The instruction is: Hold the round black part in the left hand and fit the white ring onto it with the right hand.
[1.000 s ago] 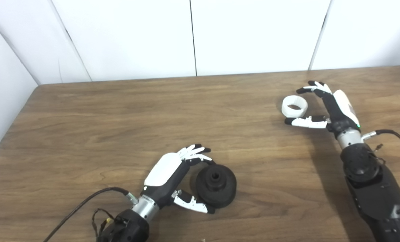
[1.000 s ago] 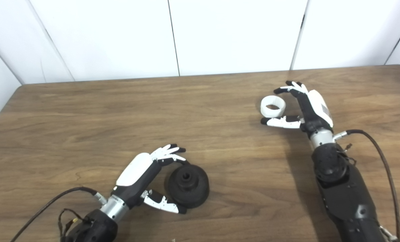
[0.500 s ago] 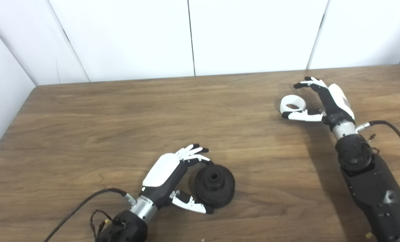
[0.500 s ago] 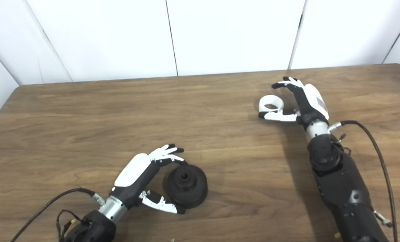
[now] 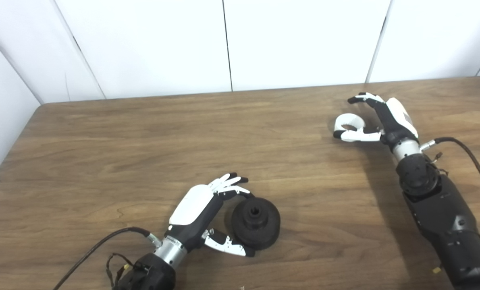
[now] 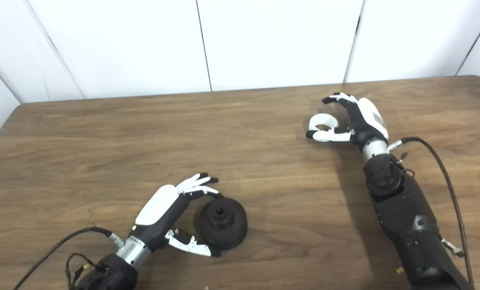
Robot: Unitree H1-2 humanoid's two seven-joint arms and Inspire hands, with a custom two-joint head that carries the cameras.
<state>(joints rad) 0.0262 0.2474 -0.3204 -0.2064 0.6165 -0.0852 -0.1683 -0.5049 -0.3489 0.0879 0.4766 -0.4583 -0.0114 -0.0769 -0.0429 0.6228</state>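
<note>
Right eye view: table's right corner, seemingly rounded.

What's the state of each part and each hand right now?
round black part: flat on the table, bore up, not lifted, no ring on it.
white ring: on the table at far right, apart from the black part.
left hand: open, fingers and thumb curled round the black part, not clearly gripping.
right hand: open, thumb in front of the ring, fingers arched behind it.
</note>
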